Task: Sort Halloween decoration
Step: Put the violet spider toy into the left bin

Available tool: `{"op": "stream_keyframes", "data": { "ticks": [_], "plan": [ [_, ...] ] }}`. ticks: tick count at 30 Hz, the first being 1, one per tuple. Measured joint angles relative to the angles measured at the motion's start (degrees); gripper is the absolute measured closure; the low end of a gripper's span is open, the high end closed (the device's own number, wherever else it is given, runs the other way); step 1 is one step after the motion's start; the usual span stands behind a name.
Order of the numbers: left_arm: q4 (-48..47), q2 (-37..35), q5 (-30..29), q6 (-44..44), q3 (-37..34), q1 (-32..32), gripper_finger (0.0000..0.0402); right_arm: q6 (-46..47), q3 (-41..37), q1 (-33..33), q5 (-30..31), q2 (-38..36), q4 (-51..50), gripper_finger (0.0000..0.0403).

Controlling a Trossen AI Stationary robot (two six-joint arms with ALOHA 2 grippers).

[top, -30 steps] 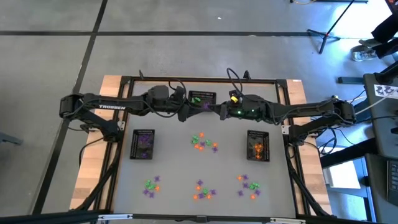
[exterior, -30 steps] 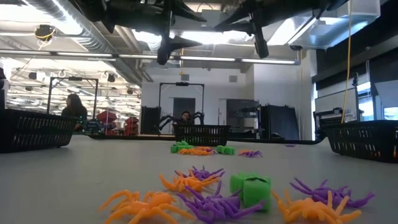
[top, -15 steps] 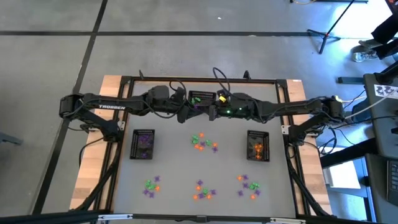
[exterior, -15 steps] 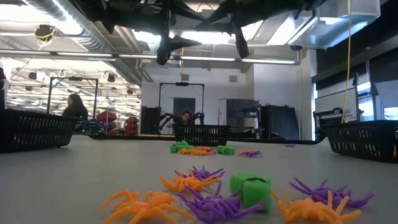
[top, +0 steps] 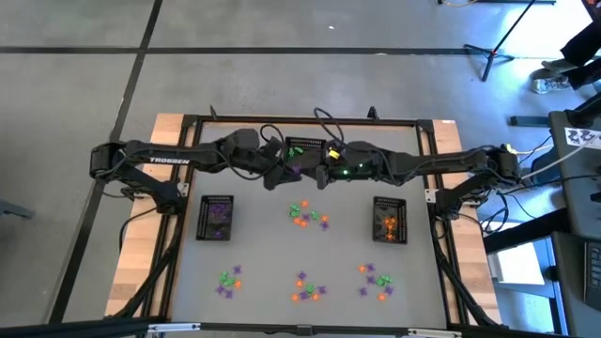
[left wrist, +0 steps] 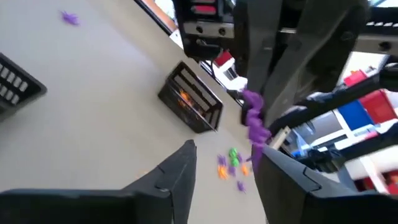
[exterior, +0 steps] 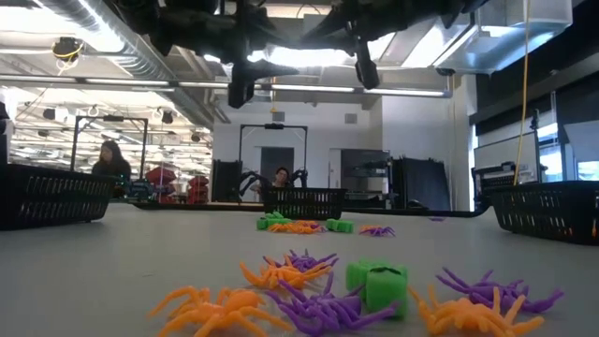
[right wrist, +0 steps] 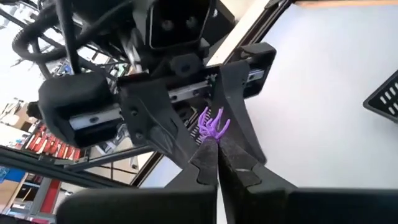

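**Two Arms Meet Over the Back Basket**

Holding a purple spider (right wrist: 214,126) with thin bendy plastic legs, the right end effector (right wrist: 217,151) is pinched shut on it, up in the air by the back basket (top: 305,148). The left end effector (left wrist: 224,163) reaches in with its fingers apart on both sides of the spider. More tiny purple, green and orange toys (top: 308,214) lie on the smooth grey table (top: 263,249) in front of that black mesh basket.
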Motion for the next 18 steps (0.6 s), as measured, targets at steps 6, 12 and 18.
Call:
{"op": "stream_keyframes", "data": {
  "ticks": [6, 12, 18],
  "plan": [
    [-0.17, -1.1, -0.21, 0.23, 0.0, 0.55, 0.0263, 0.0, 0.0, 0.0, -0.74, 0.0, -0.24, 0.0402],
    [-0.24, -1.1, -0.74, 0.74, 0.0, 0.54, 0.0292, -0.13, -0.02, 0.0, -0.74, 0.0, -0.25, 0.0402],
    [-0.27, -1.1, 0.04, 2.52, 0.0, 0.11, 0.0342, -0.09, -0.04, 0.0, -0.87, 0.0, 0.15, 0.0402]
  ]
}}
